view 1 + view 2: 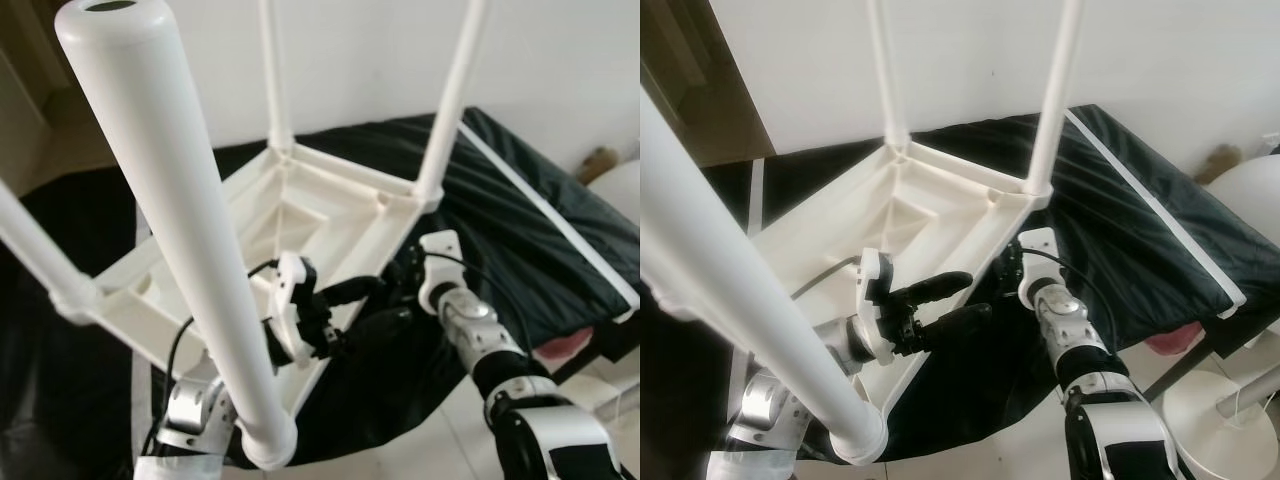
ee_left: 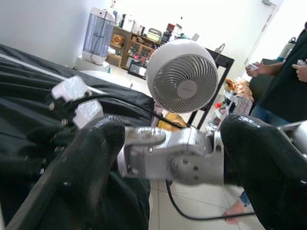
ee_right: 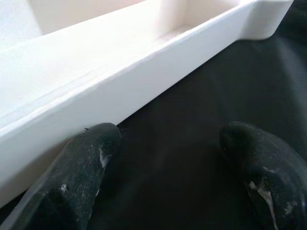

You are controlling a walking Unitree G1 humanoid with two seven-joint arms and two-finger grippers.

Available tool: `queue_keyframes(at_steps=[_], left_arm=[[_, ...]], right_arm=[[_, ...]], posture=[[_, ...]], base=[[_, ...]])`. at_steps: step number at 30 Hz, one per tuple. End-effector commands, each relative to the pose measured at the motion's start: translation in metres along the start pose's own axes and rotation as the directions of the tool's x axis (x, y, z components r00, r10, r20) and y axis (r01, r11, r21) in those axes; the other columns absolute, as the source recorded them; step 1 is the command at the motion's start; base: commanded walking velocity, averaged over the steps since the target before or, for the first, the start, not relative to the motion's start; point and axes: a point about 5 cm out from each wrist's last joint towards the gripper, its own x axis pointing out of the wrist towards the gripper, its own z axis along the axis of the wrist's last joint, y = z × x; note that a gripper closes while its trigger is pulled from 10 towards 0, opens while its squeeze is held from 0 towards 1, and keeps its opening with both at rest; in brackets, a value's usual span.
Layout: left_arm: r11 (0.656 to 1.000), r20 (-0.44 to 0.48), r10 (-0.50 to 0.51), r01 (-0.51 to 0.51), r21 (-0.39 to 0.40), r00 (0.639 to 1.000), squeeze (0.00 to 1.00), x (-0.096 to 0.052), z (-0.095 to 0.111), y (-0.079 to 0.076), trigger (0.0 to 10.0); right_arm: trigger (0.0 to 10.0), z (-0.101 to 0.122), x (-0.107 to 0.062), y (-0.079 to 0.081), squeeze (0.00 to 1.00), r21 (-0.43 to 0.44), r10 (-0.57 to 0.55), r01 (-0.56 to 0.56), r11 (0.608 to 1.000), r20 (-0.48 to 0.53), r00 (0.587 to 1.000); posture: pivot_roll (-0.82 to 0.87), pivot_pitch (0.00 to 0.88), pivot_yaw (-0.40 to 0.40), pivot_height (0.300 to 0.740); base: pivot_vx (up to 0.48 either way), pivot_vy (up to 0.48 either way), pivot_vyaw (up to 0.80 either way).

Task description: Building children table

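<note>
Black cloth point(image 1: 520, 250) carries your upturned table point(image 1: 330, 215), legs on; both the left gripper point(image 1: 945, 300) and right gripper point(image 3: 168, 158) gape empty at its rim, so grip and flip next.

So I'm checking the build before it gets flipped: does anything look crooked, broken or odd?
Nothing stands out. The white table lies upside down on the black cloth, four legs up and seated in their corner sockets, none visibly cracked. Both grippers sit open-jawed by its near edge.
</note>
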Motion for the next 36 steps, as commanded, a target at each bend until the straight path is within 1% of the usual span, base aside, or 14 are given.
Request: queue_keyframes(at_steps=[1,9,14,16,17,18,20,25,29,31,32,34,35,36], left_arm=[[1.000,-0.003,-0.011,0.011,-0.019,1.000,0.00,0.001,-0.002,-0.003,10.0],[1.000,-0.002,-0.008,0.008,-0.022,1.000,0.00,0.003,-0.001,-0.007,10.0],[0.999,-0.007,0.030,-0.030,0.010,1.000,0.00,0.006,0.001,-0.003,10.0],[0.991,-0.031,0.118,-0.115,0.074,0.993,0.00,0.001,0.003,0.010,10.0],[0.991,-0.031,0.118,-0.115,0.074,0.993,0.00,0.001,0.003,0.010,10.0],[0.983,-0.070,0.135,-0.125,0.131,0.988,0.00,-0.007,0.004,0.014,10.0],[0.983,-0.070,0.135,-0.125,0.131,0.988,0.00,-0.007,0.004,0.014,10.0],[0.960,-0.216,0.179,-0.123,0.251,0.960,0.00,-0.039,0.004,0.025,10.0],[0.947,-0.243,0.213,-0.139,0.289,0.946,0.00,-0.049,0.008,0.032,10.0],[0.917,-0.291,0.271,-0.154,0.369,0.918,0.00,-0.071,0.018,0.044,10.0],[0.917,-0.291,0.271,-0.154,0.369,0.918,0.00,-0.071,0.018,0.044,10.0],[0.908,-0.310,0.288,-0.155,0.390,0.906,0.00,-0.083,0.022,0.047,10.0],[0.896,-0.332,0.319,-0.169,0.409,0.888,0.00,-0.099,0.027,0.052,10.0],[0.896,-0.332,0.319,-0.169,0.409,0.888,0.00,-0.099,0.027,0.052,10.0]], right_arm=[[10.0,0.000,0.003,0.016,0.00,-0.014,0.085,-0.085,0.996,-0.004,0.996],[10.0,0.001,0.000,0.013,0.00,0.016,0.122,-0.123,0.992,0.058,0.991],[10.0,-0.002,-0.005,0.002,0.00,-0.008,0.061,-0.061,0.998,0.077,0.995],[10.0,-0.003,-0.017,-0.022,0.00,0.028,-0.111,0.108,0.994,0.140,0.984],[10.0,-0.003,-0.017,-0.022,0.00,0.028,-0.111,0.108,0.994,0.140,0.984],[10.0,-0.006,-0.028,-0.034,0.00,0.063,-0.200,0.192,0.979,0.176,0.964],[10.0,-0.006,-0.028,-0.034,0.00,0.063,-0.200,0.192,0.979,0.176,0.964],[10.0,-0.016,-0.046,-0.029,0.00,0.056,-0.189,0.181,0.982,0.197,0.962],[10.0,-0.015,-0.048,-0.029,0.00,0.056,-0.189,0.181,0.982,0.205,0.960],[10.0,-0.013,-0.052,-0.031,0.00,0.051,-0.191,0.184,0.982,0.222,0.956],[10.0,-0.013,-0.052,-0.031,0.00,0.051,-0.191,0.184,0.982,0.222,0.956],[10.0,-0.012,-0.054,-0.033,0.00,0.049,-0.193,0.187,0.981,0.227,0.955],[10.0,-0.011,-0.056,-0.035,0.00,0.048,-0.200,0.194,0.980,0.232,0.952],[10.0,-0.011,-0.056,-0.035,0.00,0.048,-0.200,0.194,0.980,0.232,0.952]], posture=[[-0.02,0.000,0.030,0.740],[-0.02,0.000,0.030,0.740],[-0.02,0.000,0.026,0.740],[-0.01,0.000,0.022,0.740],[-0.01,0.000,0.022,0.740],[-0.02,0.000,0.021,0.740],[-0.02,0.000,0.021,0.740],[-0.03,0.000,0.031,0.740],[-0.03,0.004,0.036,0.740],[-0.03,0.008,0.039,0.740],[-0.03,0.008,0.039,0.740],[-0.03,0.009,0.040,0.740],[-0.03,0.010,0.042,0.740],[-0.03,0.010,0.042,0.740]], base=[[0.000,0.000,0.00],[0.000,0.000,0.00],[0.000,0.000,0.00],[0.000,0.000,0.00],[0.000,0.000,0.00],[0.000,0.000,0.00],[0.000,0.000,0.00],[0.000,0.000,0.00],[0.000,0.000,0.00],[0.000,0.000,0.00],[0.000,0.000,0.00],[0.000,0.000,0.00],[0.000,0.000,0.00],[0.000,0.000,0.00]])
